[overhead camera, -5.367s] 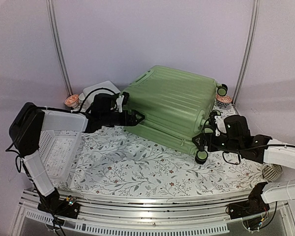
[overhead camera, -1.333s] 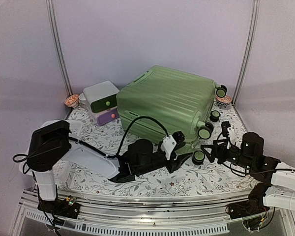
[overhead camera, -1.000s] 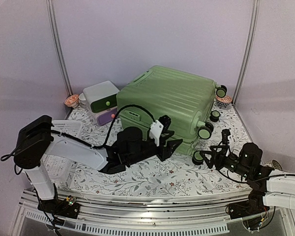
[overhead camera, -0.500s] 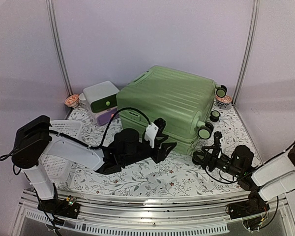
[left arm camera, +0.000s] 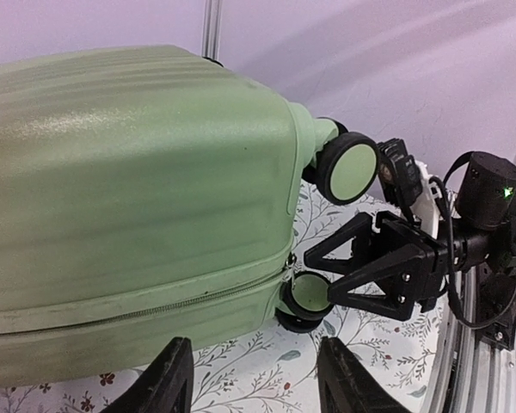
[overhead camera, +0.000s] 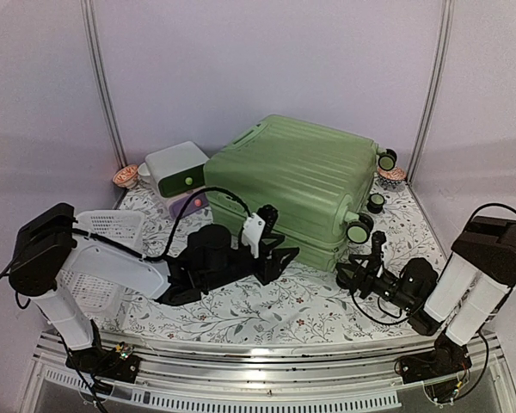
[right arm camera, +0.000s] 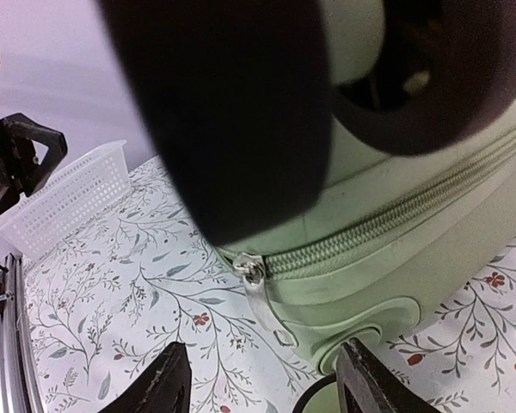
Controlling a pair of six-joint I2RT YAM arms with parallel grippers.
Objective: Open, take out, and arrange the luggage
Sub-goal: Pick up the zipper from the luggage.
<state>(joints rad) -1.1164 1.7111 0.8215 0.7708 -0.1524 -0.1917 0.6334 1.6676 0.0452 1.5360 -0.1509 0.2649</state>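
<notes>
Two black two-finger claws sit low over the white tablecloth with a leafy floral print [overhead camera: 267,310], both turned toward the luggage [overhead camera: 301,185], a large light-green hard-shell suitcase with a ribbed shell. It lies on its broad side at the back middle of the table, its zip line closed all along the side that shows, its black wheels with green hubs pointing to the right. The left gripper [overhead camera: 279,256] hovers just in front of the near long side; in its own wrist view the left gripper [left arm camera: 256,379] has its fingers spread with only cloth between them, and the zip seam runs across just ahead. The right gripper [overhead camera: 354,274] is at the near right corner, right beside the lower wheel [left arm camera: 308,294] (whether it touches the wheel cannot be told). From its own camera the right gripper [right arm camera: 267,379] stands with fingers apart, holding nothing, and the small silver metal zipper pull [right arm camera: 256,284] hangs ahead of the gap beneath a big blurred wheel. A small white box with green and purple drawers [overhead camera: 179,170] sits close against the suitcase's left end, and a white perforated plastic basket [overhead camera: 103,225] lies at the left side of the table.
</notes>
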